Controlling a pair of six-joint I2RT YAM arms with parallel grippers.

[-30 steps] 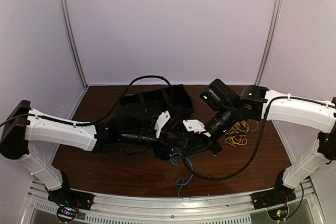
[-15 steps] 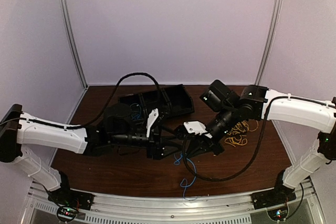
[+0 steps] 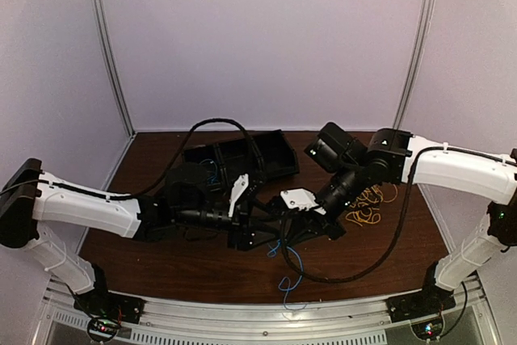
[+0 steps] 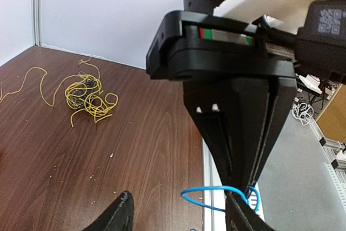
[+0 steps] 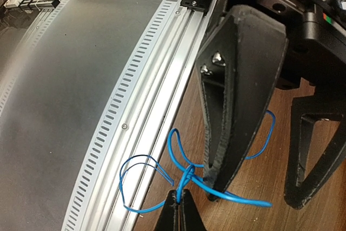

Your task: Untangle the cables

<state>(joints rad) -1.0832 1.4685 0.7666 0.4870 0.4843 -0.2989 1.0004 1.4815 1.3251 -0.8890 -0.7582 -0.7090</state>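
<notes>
My right gripper [image 5: 181, 209] is shut on a blue cable [image 5: 186, 174], pinching it right at its knot, with loops spilling over the table's front rail. My left gripper [image 4: 181, 216] stands open opposite it. One of its fingers [image 5: 238, 106] touches the blue strand beside the knot, and a blue loop [image 4: 216, 190] lies between its tips. In the top view the left gripper [image 3: 265, 236] and the right gripper [image 3: 289, 236] meet at the table's front centre, and the blue cable [image 3: 289, 268] trails toward the edge. A yellow cable bundle [image 3: 367, 204] lies at the right [image 4: 86, 93].
A black tray [image 3: 242, 155] sits at the back centre behind the left arm. The aluminium front rail [image 5: 157, 79] runs just beside the blue loops. A thick black arm cable [image 3: 380, 248] curves across the table's right half.
The left arm pulled back to the left, then came forward again toward the right gripper. Its jaws have narrowed a little. The blue cable's hanging tail shifted slightly.
</notes>
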